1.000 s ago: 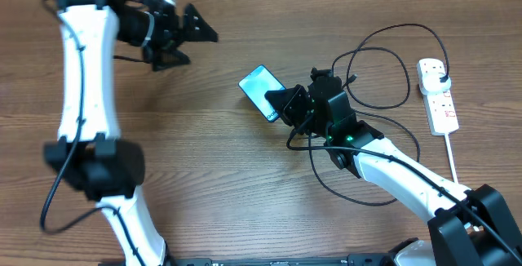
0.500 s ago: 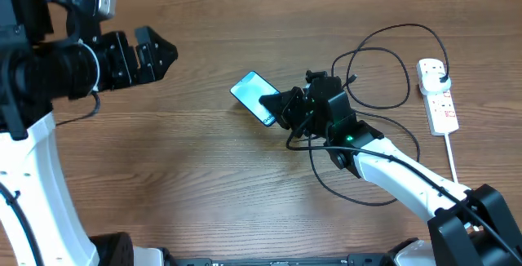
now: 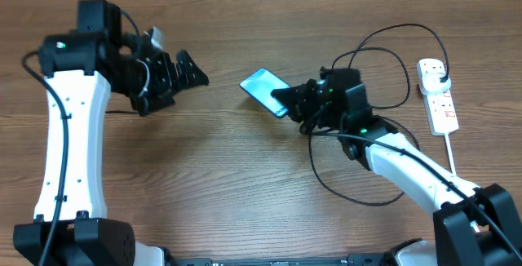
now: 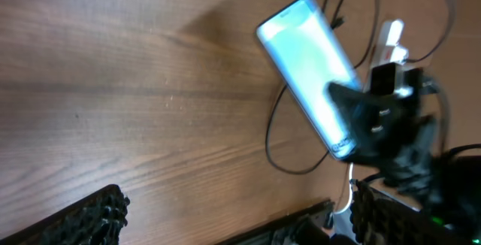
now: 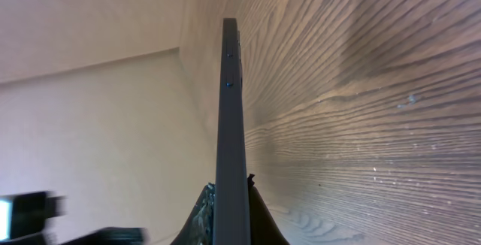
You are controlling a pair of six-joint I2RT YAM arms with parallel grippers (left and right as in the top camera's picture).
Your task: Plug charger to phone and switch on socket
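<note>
The phone (image 3: 264, 90), with a blue-teal screen, is held off the table at its right end by my right gripper (image 3: 291, 103), which is shut on it. In the right wrist view the phone (image 5: 231, 125) shows edge-on between the two fingers. In the left wrist view the phone (image 4: 310, 72) is seen lit, with the right gripper dark at its lower end. My left gripper (image 3: 186, 72) is open and empty, left of the phone and apart from it. The charger's black cable (image 3: 383, 62) loops on the table behind the right arm. The white socket (image 3: 439, 95) lies at the far right.
The socket's thick white cord (image 3: 453, 164) runs toward the front right edge. A white plug (image 3: 439, 73) sits in the socket's far end. Bare wood table (image 3: 212, 176) lies in front of the two arms.
The left arm swung away to the left, then came back right toward the phone. The right gripper moved slightly right with the phone, which it holds throughout.
</note>
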